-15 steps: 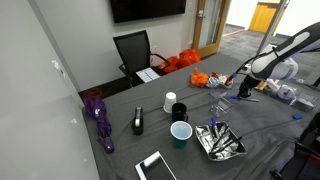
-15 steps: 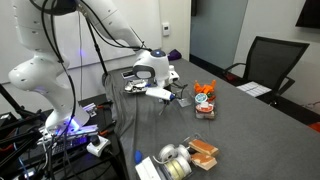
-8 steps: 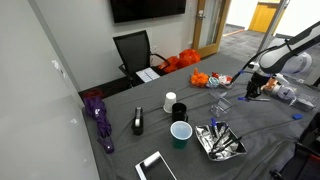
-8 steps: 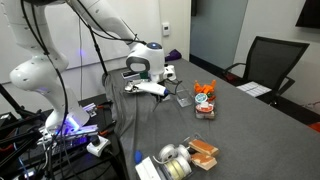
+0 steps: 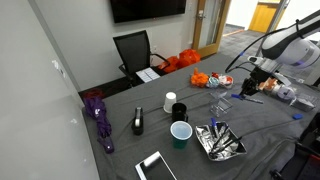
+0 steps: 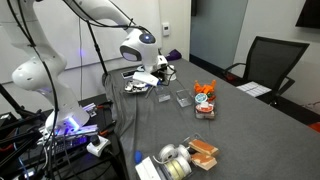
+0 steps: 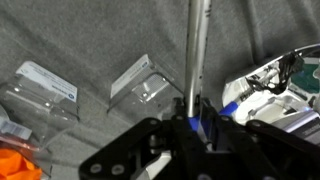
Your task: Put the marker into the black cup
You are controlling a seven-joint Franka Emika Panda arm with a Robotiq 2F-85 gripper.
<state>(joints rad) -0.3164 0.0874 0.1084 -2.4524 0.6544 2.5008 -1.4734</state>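
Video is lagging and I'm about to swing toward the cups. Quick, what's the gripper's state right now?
Gripper: closed, holding the marker. The wrist view shows its shaft sticking straight out past the jaws.

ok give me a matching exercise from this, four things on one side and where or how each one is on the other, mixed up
Things:
1. marker
2. black cup
3. blue cup
4. purple umbrella

Place or state:
a. lying flat, off to the side of the cups
b. gripped in the pincer
c. standing right next to the white cup
d. the widest cup, white inside

Pairs: 1-b, 2-c, 3-d, 4-a
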